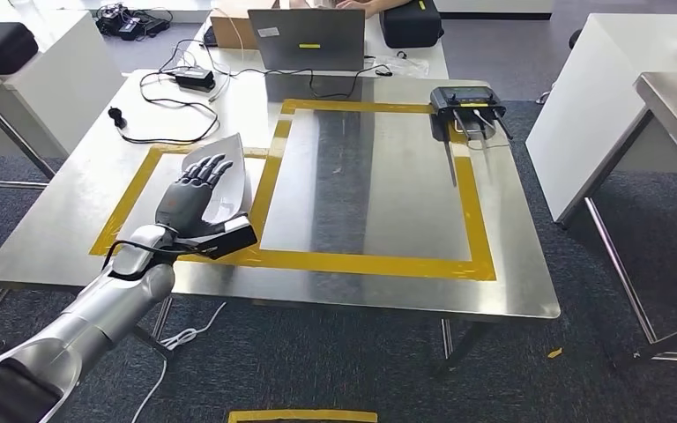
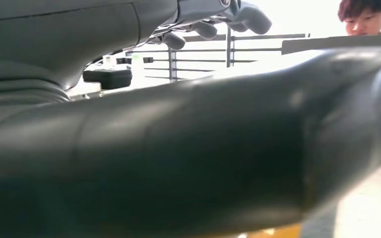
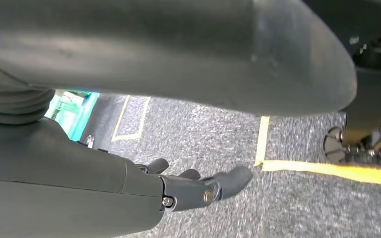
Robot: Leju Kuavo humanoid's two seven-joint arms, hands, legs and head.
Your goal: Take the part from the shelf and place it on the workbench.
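The part (image 1: 230, 165) is a thin white curved sheet lying on the steel workbench (image 1: 370, 203), inside the left yellow-taped box, with its far edge curling upward. My left hand (image 1: 192, 192) hovers palm down over the part's near side. Its fingers (image 1: 207, 171) are stretched out and apart, and its thumb (image 1: 234, 235) points right along the tape. In the left wrist view the thick thumb (image 2: 203, 148) and the fingers (image 2: 213, 22) stand well apart with nothing pinched between them. My right hand (image 3: 193, 188) hangs over grey carpet, fingers loosely extended and holding nothing.
A black device with metal rods (image 1: 468, 107) sits at the bench's far right corner. A laptop (image 1: 311, 40), black cases and cables (image 1: 176, 97) lie at the far side, where a person (image 2: 367, 17) sits. White tables flank the bench on both sides.
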